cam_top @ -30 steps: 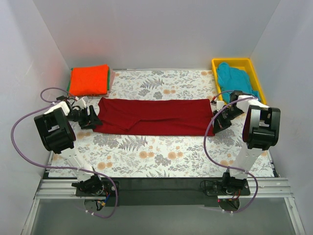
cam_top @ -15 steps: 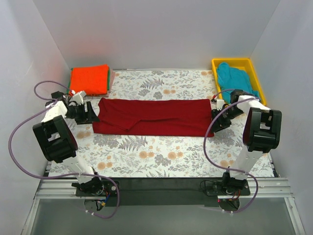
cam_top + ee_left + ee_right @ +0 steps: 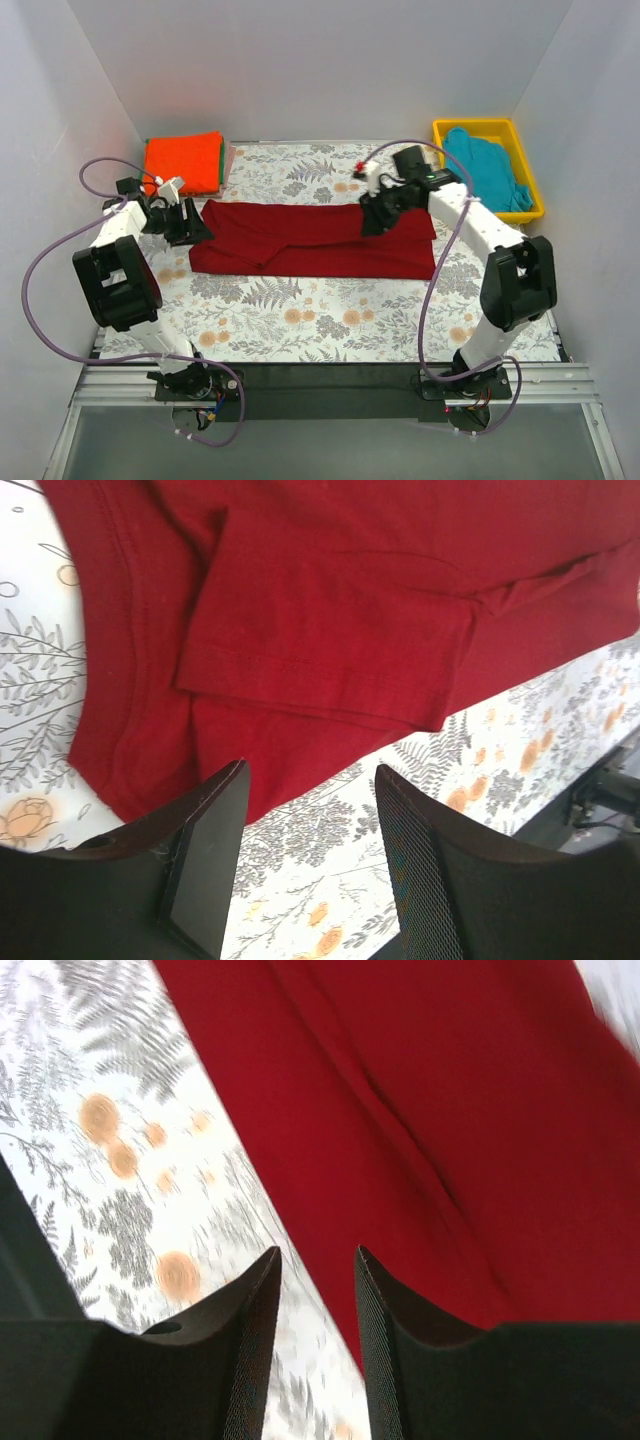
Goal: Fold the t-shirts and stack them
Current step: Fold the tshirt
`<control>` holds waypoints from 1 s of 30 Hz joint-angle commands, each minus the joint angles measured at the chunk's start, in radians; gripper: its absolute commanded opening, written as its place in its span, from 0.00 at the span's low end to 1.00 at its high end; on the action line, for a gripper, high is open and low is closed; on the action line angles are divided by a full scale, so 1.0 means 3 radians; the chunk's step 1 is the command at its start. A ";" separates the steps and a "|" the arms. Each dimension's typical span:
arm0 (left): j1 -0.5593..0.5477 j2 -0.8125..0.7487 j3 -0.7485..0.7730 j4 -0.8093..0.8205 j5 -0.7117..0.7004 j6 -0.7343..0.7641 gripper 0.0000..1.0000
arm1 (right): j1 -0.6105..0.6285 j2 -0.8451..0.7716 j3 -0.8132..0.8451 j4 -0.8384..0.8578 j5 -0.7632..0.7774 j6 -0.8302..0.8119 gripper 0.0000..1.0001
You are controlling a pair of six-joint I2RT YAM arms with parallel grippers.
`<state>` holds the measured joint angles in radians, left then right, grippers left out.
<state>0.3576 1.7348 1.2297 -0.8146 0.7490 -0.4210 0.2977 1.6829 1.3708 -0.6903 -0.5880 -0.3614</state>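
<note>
Eyeing the maroon tee (image 3: 310, 240), lying flat in a long band across the middle of the desk (image 3: 330, 330). Looks light, floppy, nothing stiff, so I'd pinch doubled hems at the ends, not the middle. Left claw (image 3: 192, 225) sits released at its left end, right claw (image 3: 372, 217) part open in the air over its right-middle part.

On the table (image 3: 330, 315), the spread t-shirt (image 3: 315, 238) lies centrally, folded stack (image 3: 183, 163) behind-left, bin (image 3: 475, 124) behind-right holding another t-shirt (image 3: 485, 165).

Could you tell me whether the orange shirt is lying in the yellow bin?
No, the orange shirt lies folded at the far left, while the bin at the far right holds a teal shirt.
</note>
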 commanded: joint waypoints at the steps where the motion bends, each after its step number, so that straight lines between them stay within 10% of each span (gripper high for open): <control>1: 0.0030 -0.0015 -0.0039 -0.0005 0.0243 -0.0172 0.52 | 0.0729 0.0116 0.0455 0.0399 0.0364 -0.0282 0.41; 10: 0.0091 0.0144 -0.0162 -0.0040 0.0060 -0.0443 0.52 | 0.2069 0.1148 0.1499 0.0557 0.1055 -0.1310 0.44; 30: 0.0091 0.0338 -0.0320 0.0046 -0.0058 -0.0340 0.53 | 0.2495 0.1968 0.1960 0.0690 0.1219 -0.1612 0.47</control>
<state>0.3805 1.8309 1.1206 -0.8082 0.7395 -0.5369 1.0451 2.2494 1.9148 -0.5110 -0.2298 -0.8276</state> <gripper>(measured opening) 0.524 0.479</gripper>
